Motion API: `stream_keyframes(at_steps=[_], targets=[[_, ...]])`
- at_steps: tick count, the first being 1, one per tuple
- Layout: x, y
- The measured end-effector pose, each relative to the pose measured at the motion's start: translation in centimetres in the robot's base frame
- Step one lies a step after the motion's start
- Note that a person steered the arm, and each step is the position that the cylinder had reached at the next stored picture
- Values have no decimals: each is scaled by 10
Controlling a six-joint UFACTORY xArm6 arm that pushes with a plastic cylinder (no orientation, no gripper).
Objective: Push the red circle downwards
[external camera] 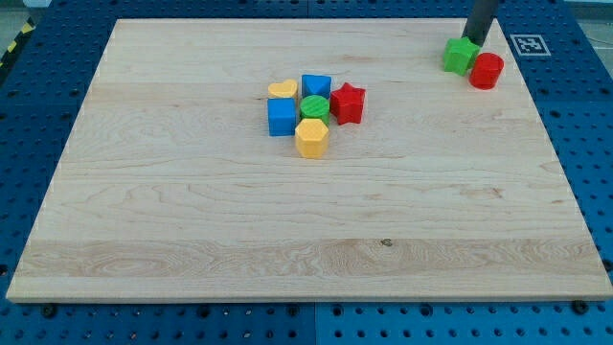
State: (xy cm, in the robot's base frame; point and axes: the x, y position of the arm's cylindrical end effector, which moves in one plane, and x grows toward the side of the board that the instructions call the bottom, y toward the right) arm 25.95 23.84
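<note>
The biggest thing I see is the wooden table (192,211), sitting on a blue board with holes (57,77). My arm has no pincer, so there is nothing to open or close. It ends in a dark rod, and my tip (473,40) is at the view's top right, just above the green block (461,55) and touching it or very near it.

The red circle (487,71) is right there too. It sits just to the right of the green block and a little lower, touching it. My tip is up and to the left of the red circle, not on it.

Near the middle of the table is a bunch of small blocks packed close together: a red star (348,103), a blue cube (316,86), a blue triangle (282,116), a yellow block (311,138), a green round block (314,105) and a yellow heart (282,90).

I think the job has hardly started. The red circle is high up near the table's top edge. I need to get my tip above the red circle and then push it down the table.
</note>
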Motion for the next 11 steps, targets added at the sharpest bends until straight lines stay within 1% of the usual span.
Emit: stream_keyframes(at_steps=[4, 6, 7, 10, 11], targets=[[21, 9], [24, 9], [41, 9], [61, -3], [63, 1]])
